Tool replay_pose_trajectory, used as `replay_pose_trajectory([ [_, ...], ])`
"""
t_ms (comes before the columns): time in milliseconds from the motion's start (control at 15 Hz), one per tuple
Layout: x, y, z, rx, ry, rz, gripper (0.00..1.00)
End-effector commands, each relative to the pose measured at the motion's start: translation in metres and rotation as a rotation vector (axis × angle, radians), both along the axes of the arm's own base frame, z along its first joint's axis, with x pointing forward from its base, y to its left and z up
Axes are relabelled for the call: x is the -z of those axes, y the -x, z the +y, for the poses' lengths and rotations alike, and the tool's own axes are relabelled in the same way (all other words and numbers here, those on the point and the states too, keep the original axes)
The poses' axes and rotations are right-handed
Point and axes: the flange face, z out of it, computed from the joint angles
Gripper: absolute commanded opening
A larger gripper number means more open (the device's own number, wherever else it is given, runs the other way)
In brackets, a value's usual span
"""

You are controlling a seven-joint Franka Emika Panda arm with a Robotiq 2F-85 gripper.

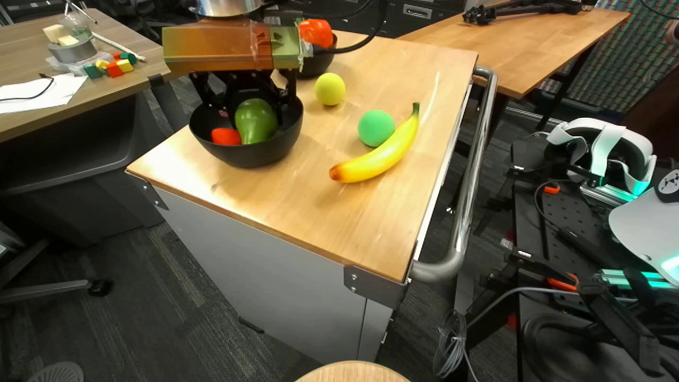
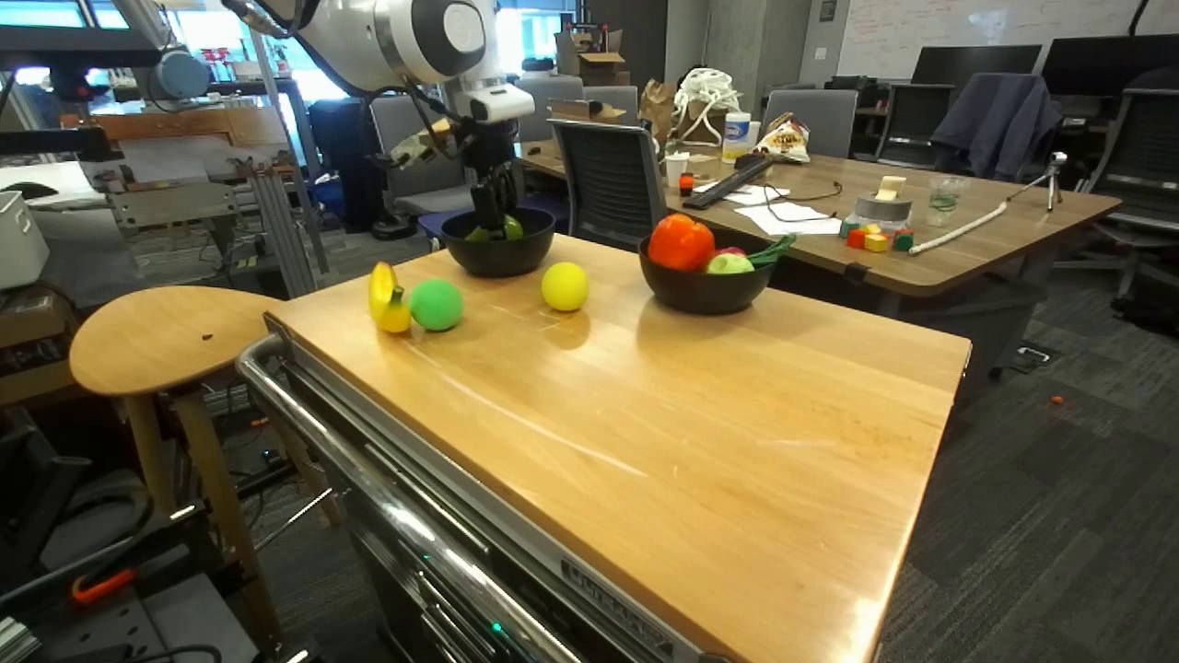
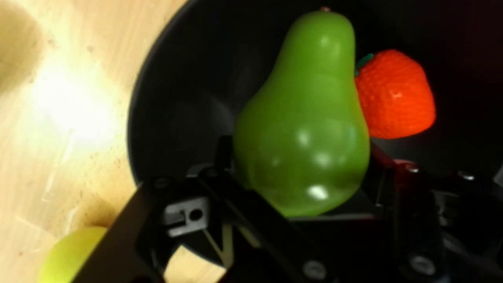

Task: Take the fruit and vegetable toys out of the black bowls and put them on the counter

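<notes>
The claw [image 3: 301, 152] grips the green pear [image 3: 312, 94] from both sides, down inside a black bowl [image 1: 252, 155]; whether the pear bears on the bowl's floor cannot be told. In it a red strawberry [image 3: 395, 98] lies close beside the pear, and a reddish piece [image 3: 402, 161] near the claw is mostly hidden. Between this bowl and the bar handle [image 1: 476, 164], a green ball [image 1: 376, 128] and the banana [image 1: 383, 156] lie on the bench [image 1: 286, 196], just beside each other. A yellow ball [image 1: 330, 89] lies near the gap between this bowl and a second black bowl [image 2: 705, 293], which holds a red-orange piece [image 2: 682, 242], a light green piece [image 2: 730, 264] and a dark green stalk [image 2: 772, 250].

The bench top is pale wood, scuffed and glaring in places, over a grey cabinet [image 1: 265, 270]. A round stool [image 2: 166, 331] stands near one corner; beyond are a desk [image 2: 986, 239] with papers [image 2: 787, 219] and coloured blocks [image 2: 875, 242], office chairs [image 2: 612, 180] and grey carpet [image 2: 1041, 516].

The pear's bowl sits near an edge of the bench, and the banana's stalk end is near the handle edge. Bare wood runs from the banana to a metal bracket [image 1: 374, 286] at a corner; in an exterior view a broader stretch spreads past the second bowl.
</notes>
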Motion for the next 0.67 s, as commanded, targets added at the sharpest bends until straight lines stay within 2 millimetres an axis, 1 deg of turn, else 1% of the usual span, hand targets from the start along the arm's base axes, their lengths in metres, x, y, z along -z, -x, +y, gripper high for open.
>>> replay_pose_trajectory([
  [0,-0.074,0.028,0.010,-0.128,0.072,-0.127,0.47],
  [67,-0.092,0.035,0.010,-0.153,0.083,-0.169,0.47],
  [200,-0.128,0.053,0.001,-0.178,0.108,-0.269,0.47],
  [333,-0.156,0.074,-0.022,-0.155,0.127,-0.346,0.47],
  [467,-0.166,0.094,-0.047,-0.098,0.121,-0.374,0.47],
  [600,-0.164,0.116,-0.069,-0.044,0.103,-0.368,0.47],
])
